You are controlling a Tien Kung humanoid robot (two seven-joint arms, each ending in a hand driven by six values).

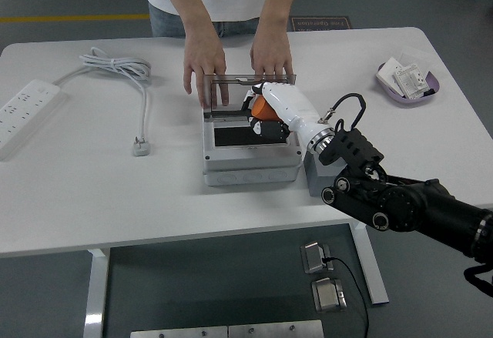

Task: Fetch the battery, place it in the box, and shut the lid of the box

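From my seat, the far left of the white table [92, 192] holds a white power strip [25, 111], its cable [127, 84] coiled behind and running down to a plug [141, 148] lying near the middle-left. In the centre sits the grey box [250, 157], open, with a dark panel showing inside. The person's hands [204, 65] rest at its far edge, holding the clear lid [246, 92] upright; one hand is on the lid's left end and the other on its right end.

My right hand [271, 111], white-shelled, reaches over the box from the right. Its fingers are curled around the orange battery [260, 108], which sits in the grip above the box's far right part. I cannot tell whether the battery touches the box floor. The black right arm [400, 199] trails off to the lower right. At the far right of the table a purple dish [407, 88] holds small white packets. My left hand is out of sight.
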